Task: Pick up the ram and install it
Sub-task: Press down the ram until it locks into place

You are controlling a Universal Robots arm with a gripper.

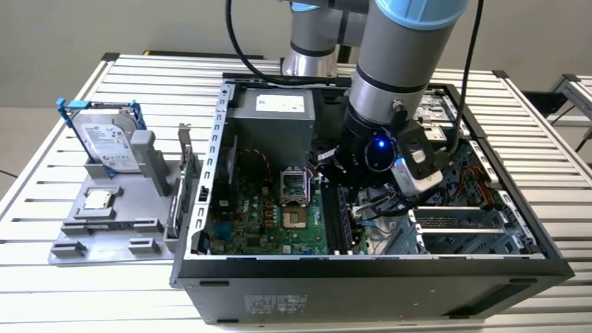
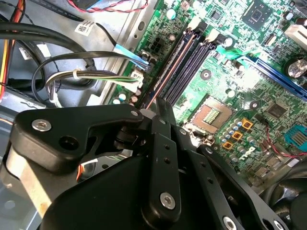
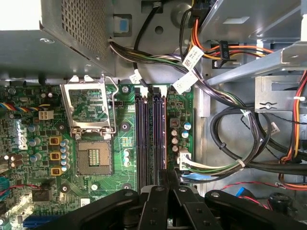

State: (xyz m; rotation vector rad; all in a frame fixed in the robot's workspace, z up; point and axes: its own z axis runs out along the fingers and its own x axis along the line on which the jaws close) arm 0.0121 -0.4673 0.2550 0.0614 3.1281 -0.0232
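While the grey robot arm (image 1: 393, 76) reaches down into the open black computer case (image 1: 370, 267), its black gripper (image 3: 168, 178) hangs right over the green motherboard (image 3: 122, 129). It sits at one end of the row of long dark memory slots (image 3: 151, 134). In both wrist views the two fingertips (image 2: 162, 108) are drawn close together, with just a sliver of a gap. I can't tell if anything is nipped in that gap.

And the ram (image 2: 169, 71)? In the second wrist view a thin, pale reddish edge runs from the fingertips along the slot nearest the bundle of white and black cables (image 2: 103, 76). That looks like the long, narrow memory stick seen edge-on, standing in line with that slot. Whether it's fully seated I can't say.

Beside the slots, the square silver processor socket (image 3: 93, 160) lies bare, its metal latch frame (image 3: 88, 103) flipped up.

Over at the exterior view's left, a grey parts holder (image 1: 102, 236) rests on the slatted metal table (image 1: 55, 139). It carries the silver hard drive with blue brackets (image 1: 107, 142) and a small square silver chip (image 1: 97, 199).
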